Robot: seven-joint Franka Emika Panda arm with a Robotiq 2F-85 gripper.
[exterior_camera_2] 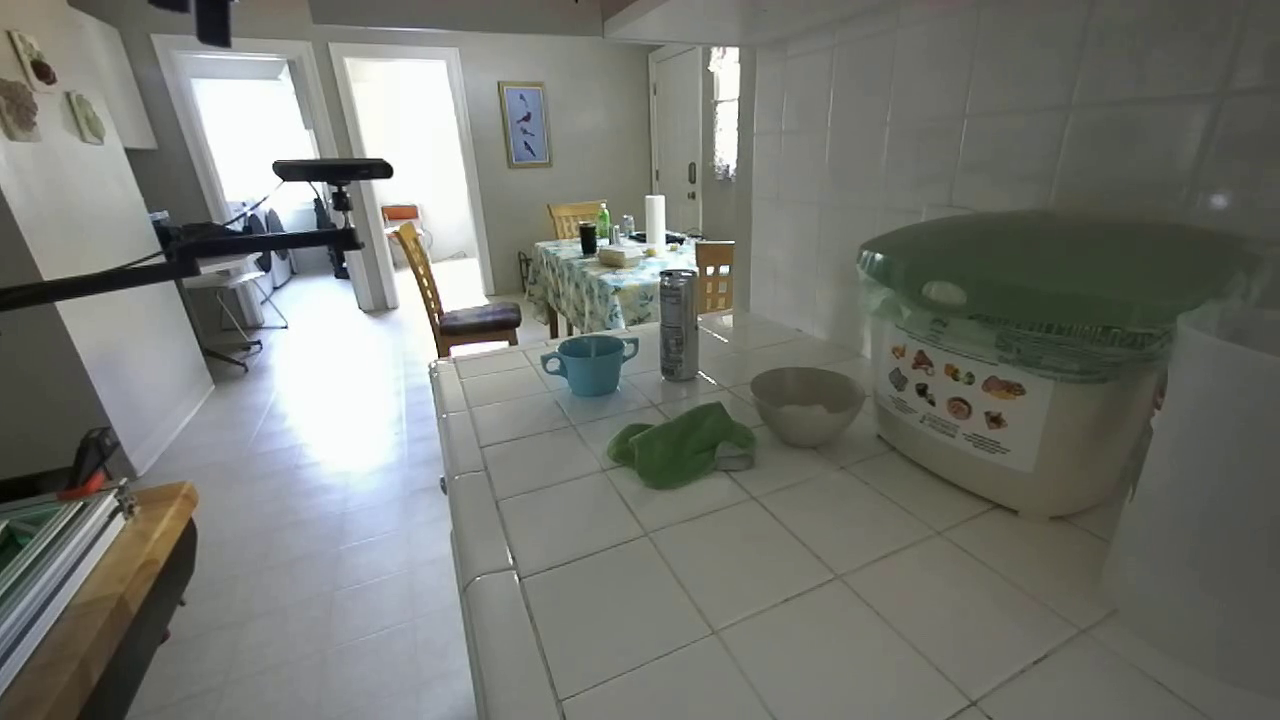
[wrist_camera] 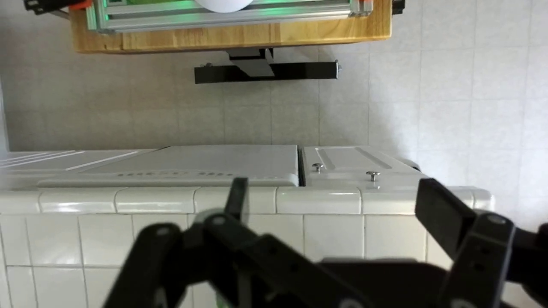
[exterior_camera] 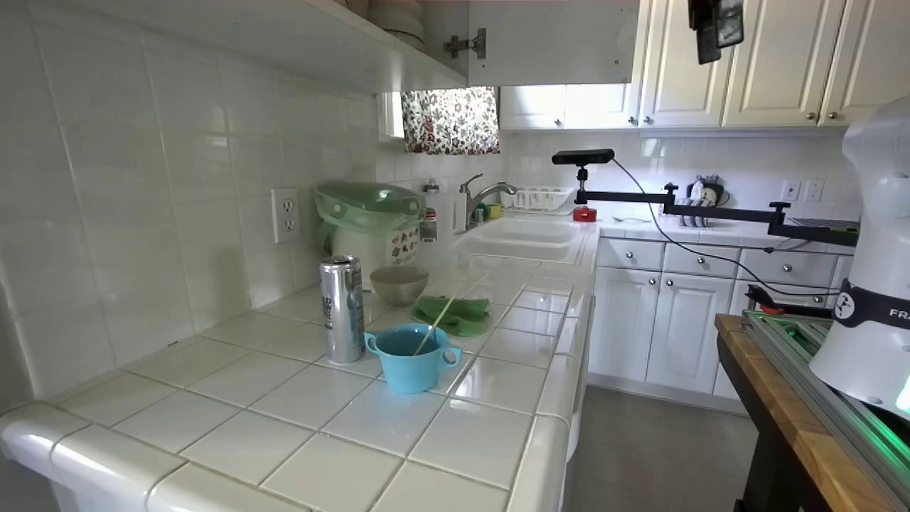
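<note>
Stretching through both exterior views, one white-tiled counter (exterior_camera: 320, 455) fills much of the foreground, with one white robot arm (exterior_camera: 881, 242) past it at three o'clock in an exterior view. On the counter are one green-lidded bin (exterior_camera_2: 1030, 380), one green cloth (exterior_camera_2: 680, 450), one bowl (exterior_camera: 397, 288), one two-handled blue cup (exterior_camera: 407, 366), one can (exterior_camera: 343, 313) and, slanting out of the cup, one thin stick (exterior_camera: 434, 326).

The gripper (wrist_camera: 340, 205) has two dark fingers (wrist_camera: 445, 216), spread wide and holding nothing; the wrist view shows them above the counter's rounded edge (wrist_camera: 319, 201). In an exterior view the gripper hangs high, between one and two o'clock, well apart from everything on the counter. From it, the cloth and the cup lie between seven and eight o'clock, the bowl and the can near eight. Only its lower end enters that view, so which of them is nearest seems hard to judge.

The arm's black collar (exterior_camera: 871, 308) reads "FRA" before the frame cuts it off. The bin's label (exterior_camera_2: 965, 395) shows rows of small coloured food pictures. Dark lettering (exterior_camera: 328, 313) runs up the can, too small to read.
</note>
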